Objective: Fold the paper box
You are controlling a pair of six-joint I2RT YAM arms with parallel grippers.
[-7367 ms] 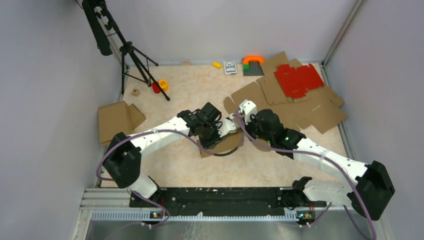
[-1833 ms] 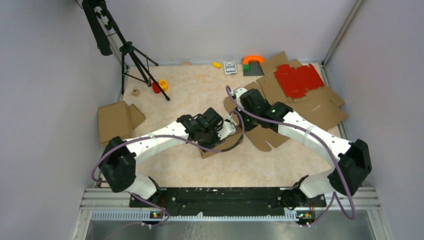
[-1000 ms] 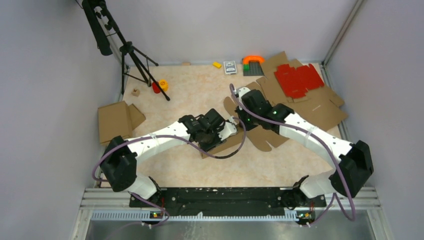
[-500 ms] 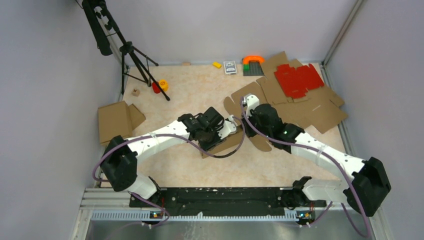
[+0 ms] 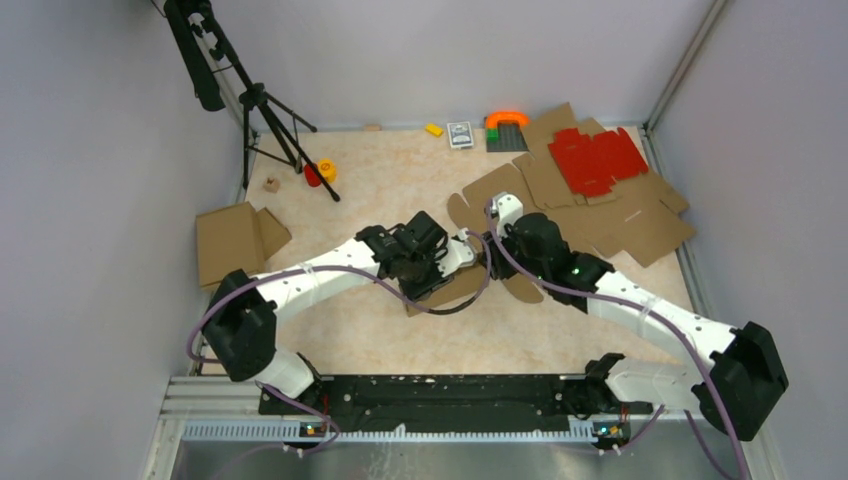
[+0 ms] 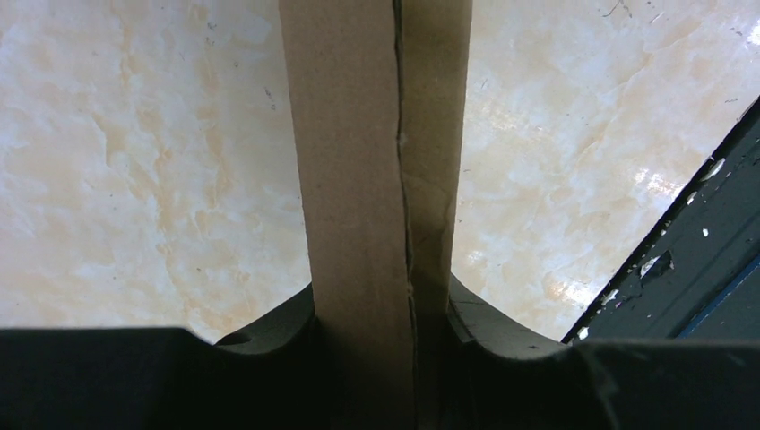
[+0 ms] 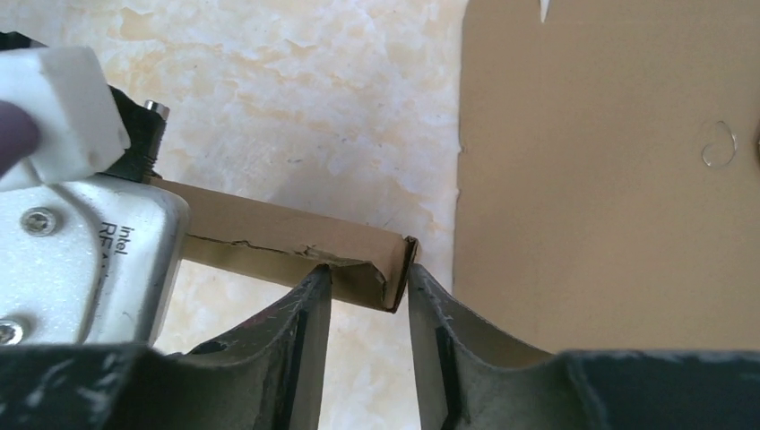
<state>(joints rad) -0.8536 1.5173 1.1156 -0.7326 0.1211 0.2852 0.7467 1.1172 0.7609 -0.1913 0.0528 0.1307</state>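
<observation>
Near the middle of the counter (image 5: 380,340): 1 paper box (image 6: 358,134), gripped across its sides by the left end effector (image 6: 381,309), closed firmly on it. Just beside it, the right end effector (image 7: 366,273): shut 1 second ago, now parted and straddling the end of the folded strip, pads beside the card, not yet clamped. Probably setting up a second hold, to press the crease or turn the next panel. Judged early in the folding.

Farther right: a heap of brown blanks (image 5: 640,225), too overlapped to count, with 1 red sheet (image 5: 597,158) on top. Far left: 1 folded brown piece (image 5: 232,240) and 1 tripod (image 5: 262,100). In all, 2 arms, 2 end effectors.
</observation>
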